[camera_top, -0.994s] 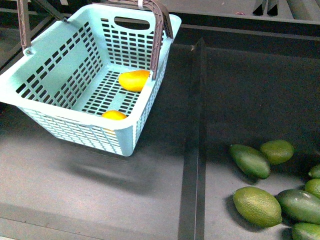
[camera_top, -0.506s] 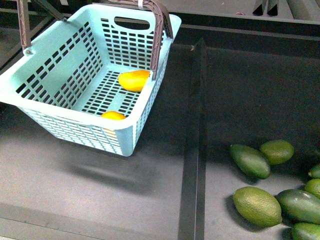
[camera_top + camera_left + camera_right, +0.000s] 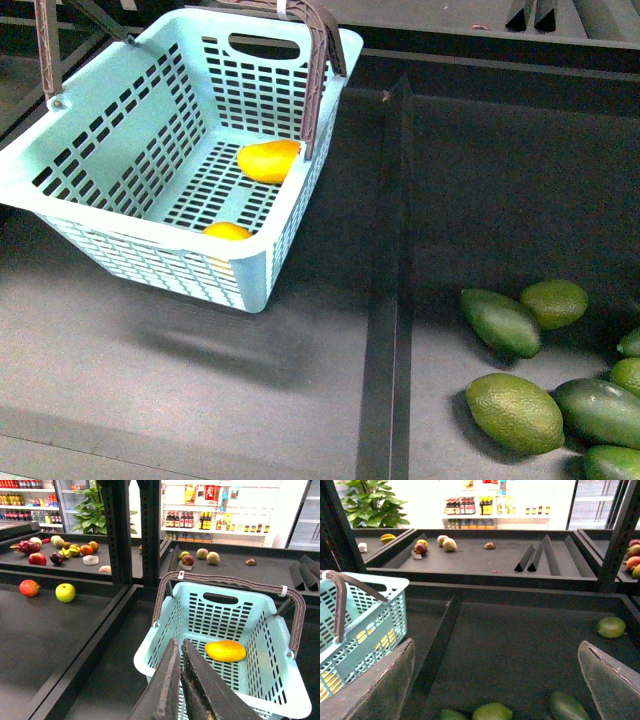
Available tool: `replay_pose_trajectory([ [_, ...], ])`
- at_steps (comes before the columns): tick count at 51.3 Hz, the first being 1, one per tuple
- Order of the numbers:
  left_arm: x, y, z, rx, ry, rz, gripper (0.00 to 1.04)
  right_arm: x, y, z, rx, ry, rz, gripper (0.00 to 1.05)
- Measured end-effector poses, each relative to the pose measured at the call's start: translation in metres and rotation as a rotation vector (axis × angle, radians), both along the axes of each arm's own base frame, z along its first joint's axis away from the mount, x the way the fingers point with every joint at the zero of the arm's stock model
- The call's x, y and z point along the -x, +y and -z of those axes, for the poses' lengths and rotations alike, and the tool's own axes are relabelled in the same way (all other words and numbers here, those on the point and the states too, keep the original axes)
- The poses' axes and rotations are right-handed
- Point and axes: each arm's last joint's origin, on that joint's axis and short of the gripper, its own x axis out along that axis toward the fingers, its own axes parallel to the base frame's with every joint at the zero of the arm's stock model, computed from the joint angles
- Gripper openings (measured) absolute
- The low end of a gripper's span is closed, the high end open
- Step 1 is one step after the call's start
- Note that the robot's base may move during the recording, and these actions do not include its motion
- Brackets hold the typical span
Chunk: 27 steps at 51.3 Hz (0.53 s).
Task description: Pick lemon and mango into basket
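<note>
The light-teal basket [image 3: 150, 245] stands at the left on the dark shelf, its brown arched bars raised. Inside it, the yellow-orange mango [image 3: 268, 160] lies near the right wall. The small yellow lemon [image 3: 228, 231] rests at the near wall, partly hidden by the rim. Neither gripper shows in the front view. In the left wrist view my left gripper [image 3: 177, 644] is shut and empty, hovering over the near rim of the basket [image 3: 150, 661], with the mango [image 3: 226, 651] beyond it. My right gripper [image 3: 496, 644] is open and empty above the shelf, to the right of the basket [image 3: 367, 622].
Several green oval fruits [image 3: 515, 412] lie at the lower right of the shelf. A black divider ridge [image 3: 390, 300] runs between them and the basket. Black shelf uprights [image 3: 120, 530] rise behind the basket. A red apple [image 3: 29, 587] and a green apple [image 3: 65, 592] sit on the left shelf.
</note>
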Motion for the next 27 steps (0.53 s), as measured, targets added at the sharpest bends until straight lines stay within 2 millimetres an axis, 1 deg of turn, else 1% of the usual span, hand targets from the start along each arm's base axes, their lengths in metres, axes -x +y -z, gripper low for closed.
replay_pose_trajectory([
  [10, 0.0000, 0.0000, 0.0000, 0.000, 0.000, 0.000, 0.03, 0.0000, 0.0000, 0.0000, 0.000, 0.000, 0.000, 0.96],
  [11, 0.0000, 0.0000, 0.0000, 0.000, 0.000, 0.000, 0.05, 0.0000, 0.0000, 0.0000, 0.000, 0.000, 0.000, 0.96],
  [12, 0.0000, 0.0000, 0.0000, 0.000, 0.000, 0.000, 0.08, 0.0000, 0.0000, 0.0000, 0.000, 0.000, 0.000, 0.96],
  [19, 0.0000, 0.0000, 0.0000, 0.000, 0.000, 0.000, 0.47, 0.0000, 0.0000, 0.0000, 0.000, 0.000, 0.000, 0.96],
  [27, 0.0000, 0.0000, 0.0000, 0.000, 0.000, 0.000, 0.88, 0.0000, 0.0000, 0.0000, 0.000, 0.000, 0.000, 0.96],
])
